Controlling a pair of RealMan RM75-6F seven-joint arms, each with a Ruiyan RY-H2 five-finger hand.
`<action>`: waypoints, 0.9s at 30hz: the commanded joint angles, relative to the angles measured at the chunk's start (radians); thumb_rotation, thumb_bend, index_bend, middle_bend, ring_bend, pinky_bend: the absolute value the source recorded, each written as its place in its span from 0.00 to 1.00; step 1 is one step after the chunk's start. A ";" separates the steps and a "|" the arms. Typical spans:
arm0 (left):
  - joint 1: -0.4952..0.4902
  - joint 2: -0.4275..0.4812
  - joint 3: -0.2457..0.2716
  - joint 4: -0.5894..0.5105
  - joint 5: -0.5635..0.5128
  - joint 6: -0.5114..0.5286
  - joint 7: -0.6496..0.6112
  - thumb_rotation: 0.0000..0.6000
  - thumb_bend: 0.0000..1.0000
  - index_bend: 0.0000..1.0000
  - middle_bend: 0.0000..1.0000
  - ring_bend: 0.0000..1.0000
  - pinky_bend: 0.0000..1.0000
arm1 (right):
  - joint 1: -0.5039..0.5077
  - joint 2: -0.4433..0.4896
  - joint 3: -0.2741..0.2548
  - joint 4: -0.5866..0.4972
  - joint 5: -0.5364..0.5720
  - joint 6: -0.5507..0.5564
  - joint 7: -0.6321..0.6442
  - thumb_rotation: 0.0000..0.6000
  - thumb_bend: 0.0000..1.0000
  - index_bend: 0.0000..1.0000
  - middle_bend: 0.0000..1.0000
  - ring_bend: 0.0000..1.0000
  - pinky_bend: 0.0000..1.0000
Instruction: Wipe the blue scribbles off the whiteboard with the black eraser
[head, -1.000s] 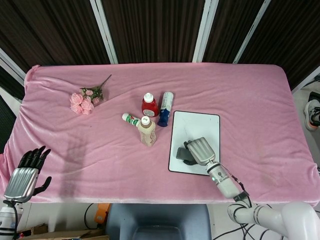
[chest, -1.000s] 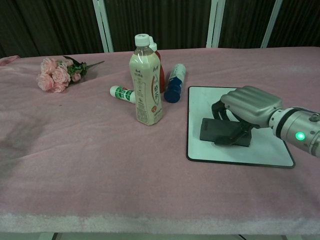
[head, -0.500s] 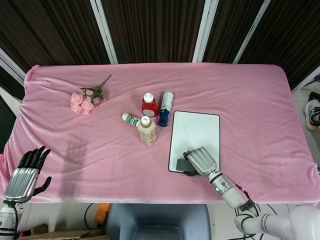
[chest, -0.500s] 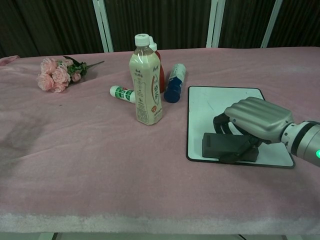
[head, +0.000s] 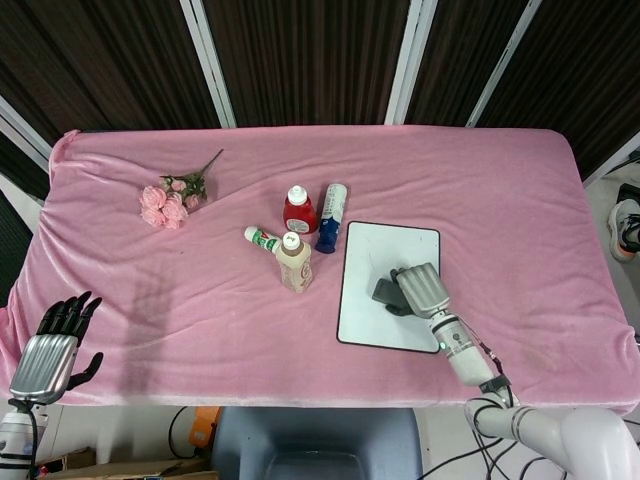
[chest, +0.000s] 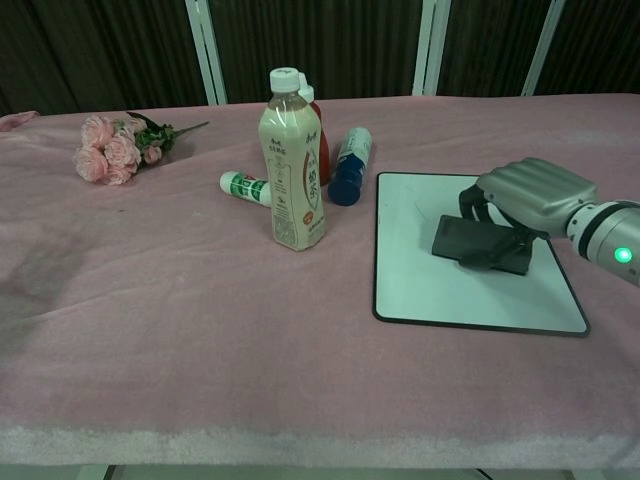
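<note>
The whiteboard (head: 373, 323) (chest: 430, 295) lies flat on the pink cloth, right of centre; its surface looks white, with no blue marks that I can make out. My right hand (head: 424, 288) (chest: 530, 194) holds the black eraser (head: 388, 293) (chest: 475, 243) and presses it on the middle of the board, fingers curled over its top. My left hand (head: 55, 340) hangs off the table's front left corner in the head view, fingers spread and holding nothing.
Left of the board stand a tall beige bottle (chest: 291, 165) and a red bottle (head: 298, 211). A blue bottle (chest: 347, 167) and a small green-and-white bottle (chest: 244, 187) lie beside them. Pink flowers (head: 167, 202) lie at the far left.
My right hand slid the eraser from the board's near edge up and to the right, to the middle of the board. The left hand stayed still.
</note>
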 joint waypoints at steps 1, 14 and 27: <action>0.000 0.000 -0.001 0.000 -0.002 -0.001 0.001 1.00 0.36 0.00 0.01 0.00 0.09 | 0.010 -0.023 0.026 0.054 0.018 -0.012 0.032 1.00 0.43 0.99 0.79 0.77 0.89; -0.001 0.002 0.001 -0.001 0.002 0.001 -0.005 1.00 0.36 0.00 0.01 0.00 0.09 | -0.028 0.075 0.077 0.053 -0.007 0.147 0.126 1.00 0.43 0.99 0.79 0.77 0.89; -0.006 -0.006 0.006 -0.005 0.003 -0.011 0.017 1.00 0.36 0.00 0.01 0.00 0.09 | -0.171 0.212 -0.066 0.002 -0.043 0.113 0.173 1.00 0.43 0.90 0.79 0.71 0.84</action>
